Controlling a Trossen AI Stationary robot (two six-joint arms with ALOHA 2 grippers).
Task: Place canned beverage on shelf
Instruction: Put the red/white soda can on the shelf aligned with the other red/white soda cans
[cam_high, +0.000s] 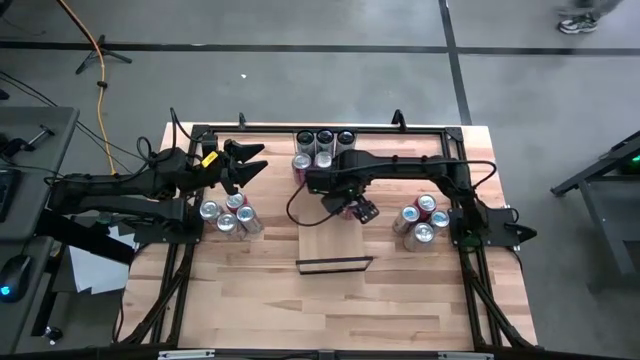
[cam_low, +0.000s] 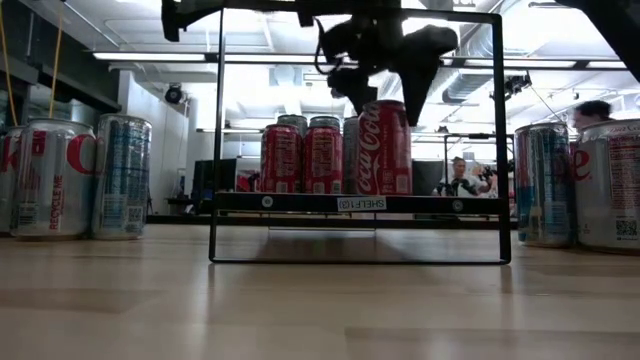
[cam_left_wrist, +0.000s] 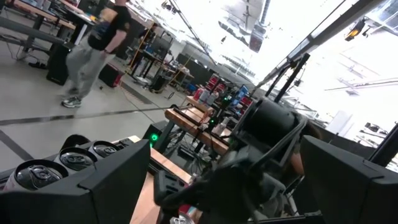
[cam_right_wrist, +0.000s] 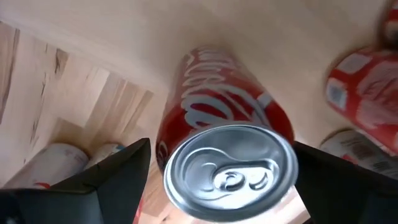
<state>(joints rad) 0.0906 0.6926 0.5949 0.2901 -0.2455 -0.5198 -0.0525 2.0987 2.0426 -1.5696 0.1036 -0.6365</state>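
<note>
A red Coca-Cola can (cam_right_wrist: 227, 134) stands upright on its base on the shelf (cam_high: 335, 245), a pale board with a black lip (cam_low: 360, 203) at its near end. My right gripper (cam_right_wrist: 222, 149) points straight down over the can, open. Its fingers (cam_right_wrist: 118, 171) stand on either side of the can's top and do not touch it. In the low view the right gripper (cam_low: 383, 92) hangs just above the can (cam_low: 384, 148). My left gripper (cam_high: 245, 160) waits open at the table's far left, above the table.
Clusters of cans stand left (cam_high: 230, 215) and right (cam_high: 423, 222) of the shelf, and a row of cans (cam_high: 325, 142) stands at the far edge. A black frame (cam_low: 215, 140) spans the shelf area. A person (cam_left_wrist: 99, 50) walks in the room beyond.
</note>
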